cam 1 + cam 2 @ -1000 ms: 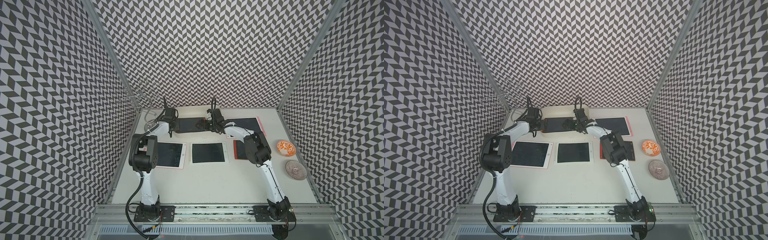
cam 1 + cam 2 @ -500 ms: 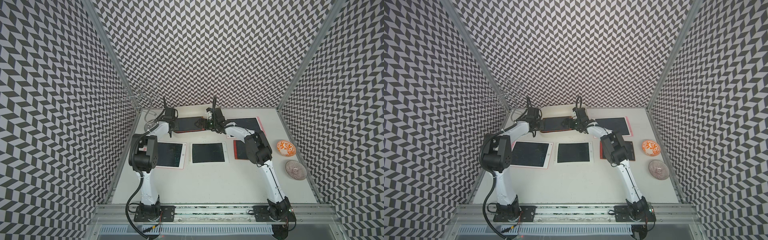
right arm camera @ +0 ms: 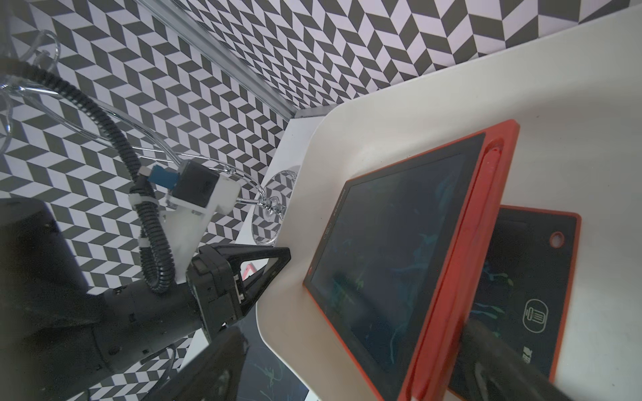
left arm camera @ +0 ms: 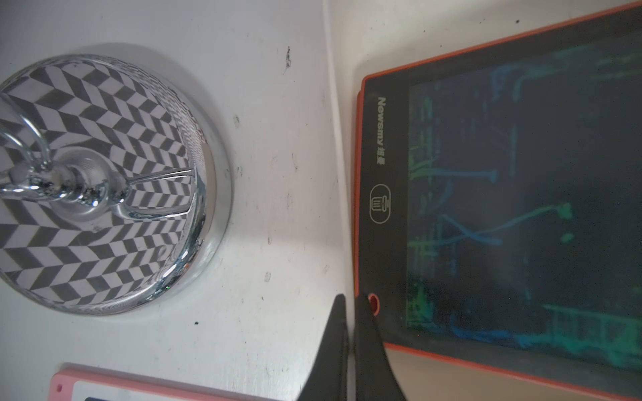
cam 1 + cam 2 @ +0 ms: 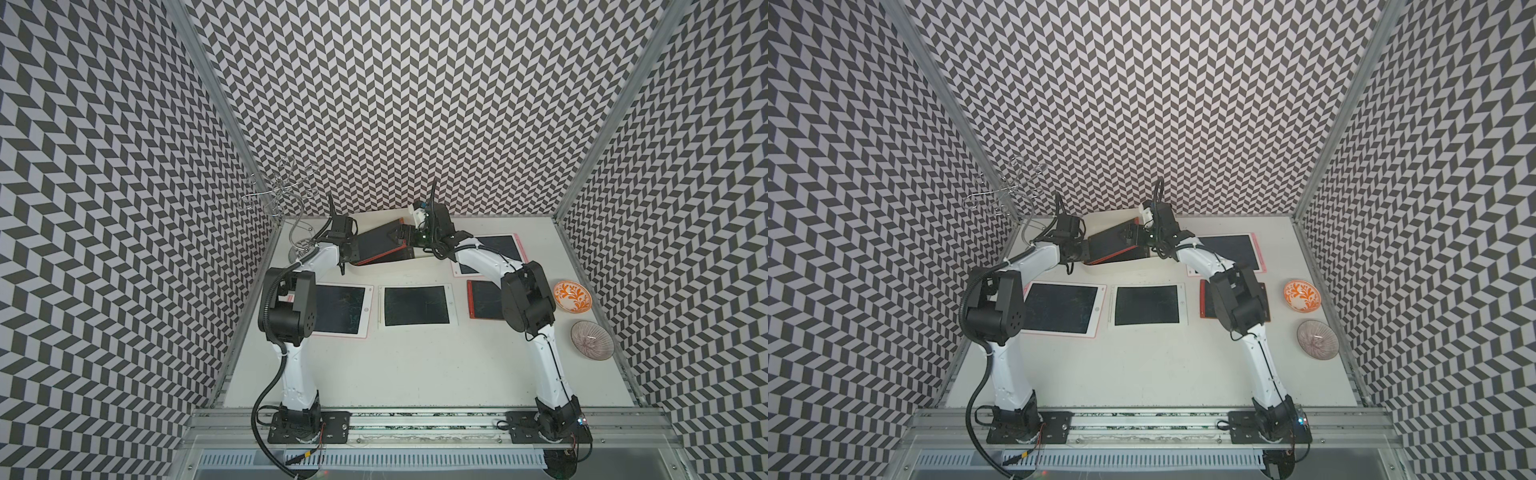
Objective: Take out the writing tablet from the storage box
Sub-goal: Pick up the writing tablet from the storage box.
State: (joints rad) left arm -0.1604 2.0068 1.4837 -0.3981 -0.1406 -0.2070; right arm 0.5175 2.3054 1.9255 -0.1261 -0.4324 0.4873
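- My right gripper [image 5: 405,237] spans the raised end of the tablet [image 5: 376,246], jaws wide around its red frame.
- That tablet tilts up out of the box [image 3: 312,330], its low end still inside, over a second tablet [image 3: 521,277] lying flat in there.
- My left gripper [image 4: 347,305] pinches the box wall, fingers closed on it, beside the tablet's corner.
- A chrome stand [image 4: 100,180] sits just outside the box.

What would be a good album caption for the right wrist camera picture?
A red writing tablet tilts up out of the white storage box, another tablet lying beneath.
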